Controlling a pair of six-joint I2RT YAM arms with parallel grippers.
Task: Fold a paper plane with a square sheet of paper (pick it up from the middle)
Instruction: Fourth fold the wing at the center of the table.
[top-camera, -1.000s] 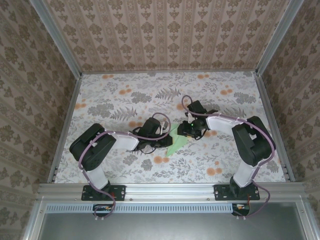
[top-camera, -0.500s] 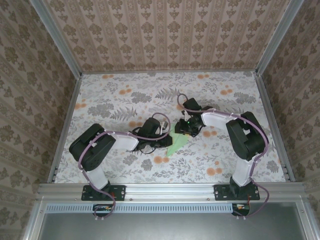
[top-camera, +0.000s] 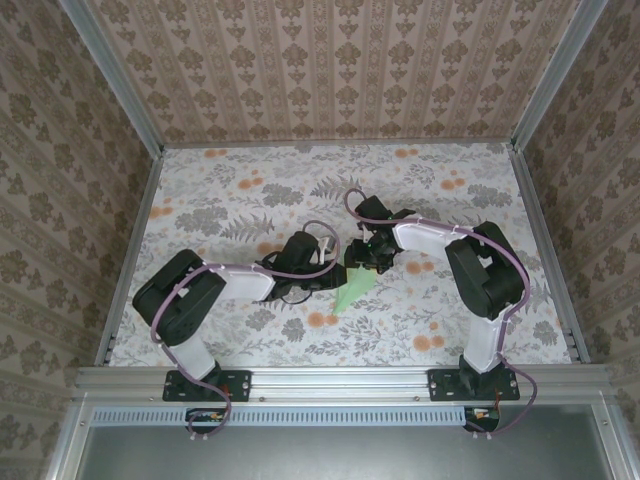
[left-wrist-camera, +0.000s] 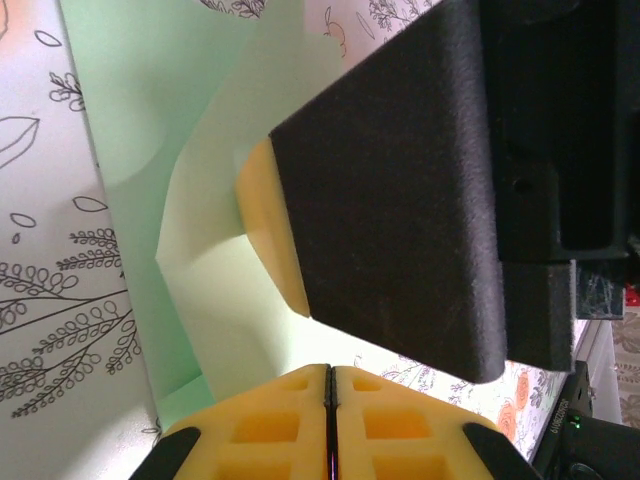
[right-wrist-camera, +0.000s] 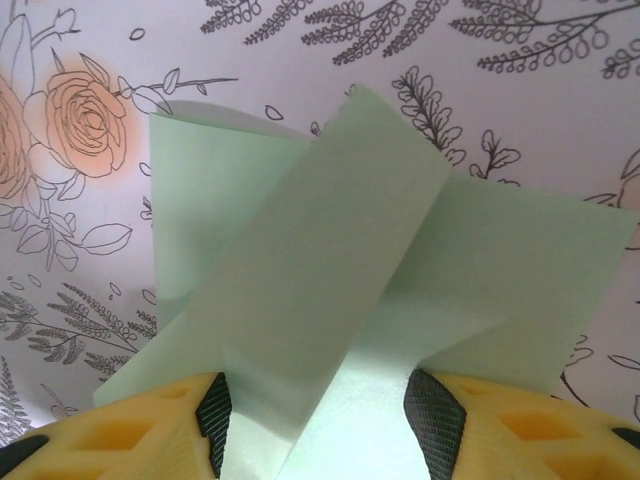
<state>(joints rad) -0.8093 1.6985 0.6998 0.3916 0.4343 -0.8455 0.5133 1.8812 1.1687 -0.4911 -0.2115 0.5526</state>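
Note:
The square sheet of paper (top-camera: 356, 291), pale mint green and partly folded, lies on the floral tabletop between the two arms. In the right wrist view a long folded flap (right-wrist-camera: 330, 260) crosses the sheet diagonally and runs down between my right gripper's (right-wrist-camera: 315, 425) fingers, which stand apart on either side of it. My left gripper (left-wrist-camera: 330, 372) is shut, pads pressed together at the paper's edge (left-wrist-camera: 130, 130), with no paper visible between them. The right gripper's yellow finger (left-wrist-camera: 266, 222) rests on the paper close in front of it. From above, the left gripper (top-camera: 335, 280) and right gripper (top-camera: 365, 262) almost meet.
The tabletop (top-camera: 240, 200) carries a print of ferns and orange flowers. Wallpapered walls (top-camera: 330, 70) enclose it at the back and sides. An aluminium rail (top-camera: 340, 380) runs along the near edge by the arm bases.
The right arm has swung left, closer to the left gripper and over the paper, and its jaws have spread wider. The left gripper stays shut in nearly the same place.

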